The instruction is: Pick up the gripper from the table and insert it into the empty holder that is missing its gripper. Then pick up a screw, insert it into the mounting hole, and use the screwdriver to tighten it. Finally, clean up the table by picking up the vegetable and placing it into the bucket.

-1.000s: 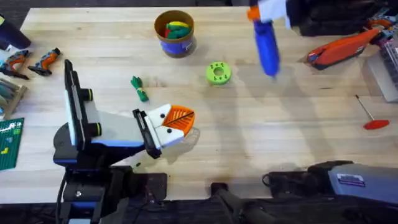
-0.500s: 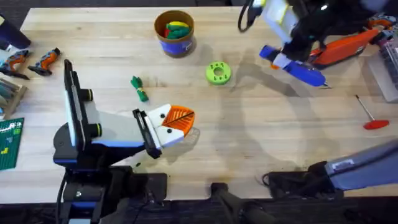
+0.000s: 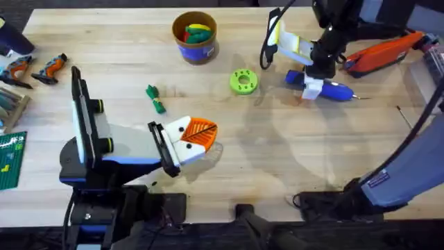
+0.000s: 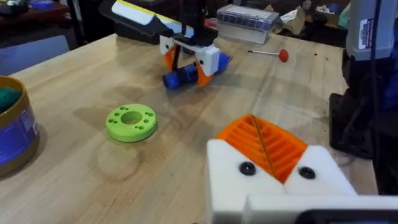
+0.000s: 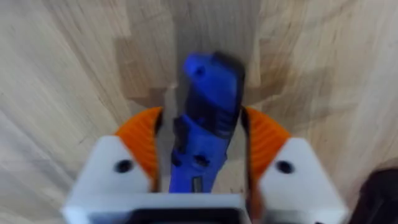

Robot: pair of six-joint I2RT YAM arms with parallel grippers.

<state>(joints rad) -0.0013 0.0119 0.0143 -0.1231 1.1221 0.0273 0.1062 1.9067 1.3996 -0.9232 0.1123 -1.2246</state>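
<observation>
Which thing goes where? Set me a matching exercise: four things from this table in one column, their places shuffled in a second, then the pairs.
1. screwdriver
2. vegetable
3. bucket
4. lime-green disc

A. at the far edge, toy foods inside
B. between the right gripper's orange pads
C. lying bare on the wood beyond the left gripper
D. between the bucket and the screwdriver

Pairs: 1-B, 2-C, 3-A, 4-D

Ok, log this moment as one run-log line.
right gripper: around screwdriver, low at the table | left gripper: idle near table's front | vegetable: on table, not in bucket
</observation>
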